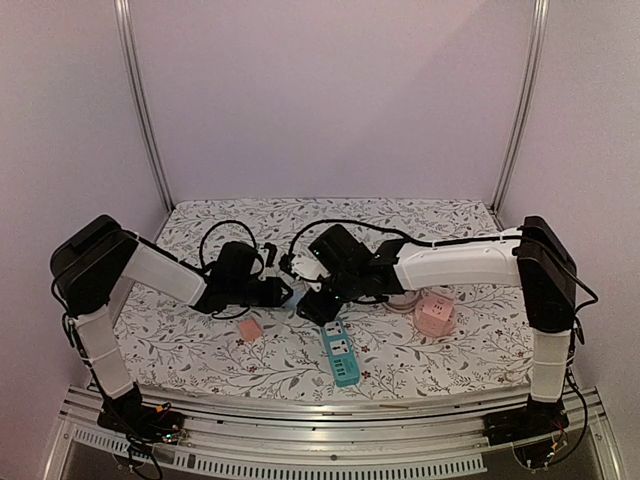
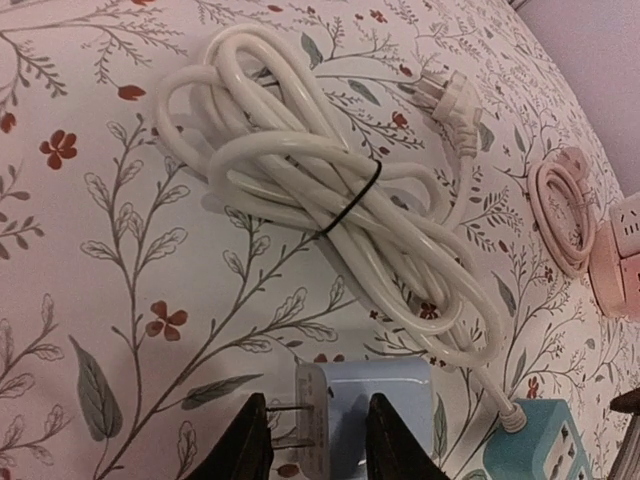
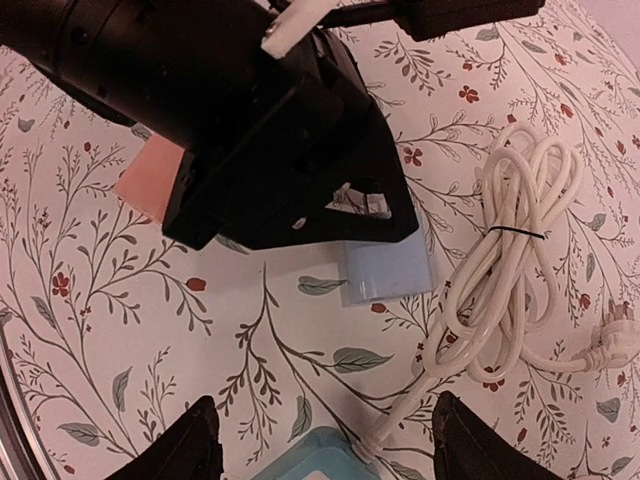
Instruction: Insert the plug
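Left gripper part open over the plug, right gripper open.
Left wrist view: at bottom centre the left gripper (image 2: pixel 318 432) is over the light-blue plug (image 2: pixel 372 392), prongs pointing left; the tied white cable (image 2: pixel 340 190) is coiled above it, and the teal power strip (image 2: pixel 535 450) sits lower right. The right gripper (image 3: pixel 330 442) hangs with its jaws wide apart, holding nothing.

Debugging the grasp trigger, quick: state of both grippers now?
Left gripper: jaws part open over the blue plug.
Right gripper: jaws open, holding nothing.
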Controlling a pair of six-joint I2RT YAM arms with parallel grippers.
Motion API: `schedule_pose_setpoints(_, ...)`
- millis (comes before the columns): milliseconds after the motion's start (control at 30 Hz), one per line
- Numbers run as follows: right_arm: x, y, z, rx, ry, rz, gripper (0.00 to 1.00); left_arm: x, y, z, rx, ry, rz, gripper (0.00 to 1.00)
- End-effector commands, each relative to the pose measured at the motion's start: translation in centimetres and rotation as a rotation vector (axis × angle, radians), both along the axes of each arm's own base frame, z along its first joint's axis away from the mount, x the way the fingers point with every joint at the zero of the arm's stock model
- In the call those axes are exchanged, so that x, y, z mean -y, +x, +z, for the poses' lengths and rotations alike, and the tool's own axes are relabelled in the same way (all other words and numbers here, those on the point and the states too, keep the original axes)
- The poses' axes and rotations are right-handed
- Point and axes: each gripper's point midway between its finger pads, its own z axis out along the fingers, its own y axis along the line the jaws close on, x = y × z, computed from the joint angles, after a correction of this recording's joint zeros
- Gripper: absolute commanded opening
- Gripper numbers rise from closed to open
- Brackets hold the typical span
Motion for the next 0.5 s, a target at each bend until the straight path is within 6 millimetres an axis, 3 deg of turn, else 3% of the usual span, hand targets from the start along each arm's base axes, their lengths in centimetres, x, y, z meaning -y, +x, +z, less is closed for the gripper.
schedule_pose_setpoints(0, -0.7, 1.3, -1.7, -0.003, -0.013, -0.083, 0.71, 1.1, -3.2, -2.1, -0.082, 0.048, -0.082, 0.32)
schedule_pose_setpoints(300, -1.1, 1.4, -4.3, -0.052, -0.003, -0.133, 0.7, 0.7, -4.2, -1.6, -0.089, 0.067, -0.072, 0.32)
schedule_pose_setpoints(467, -1.3, 2.0, -4.4, -0.006, -0.007, -0.117, 0.69, 0.2, -4.3, -0.5, -0.059, 0.054, -0.058, 0.35)
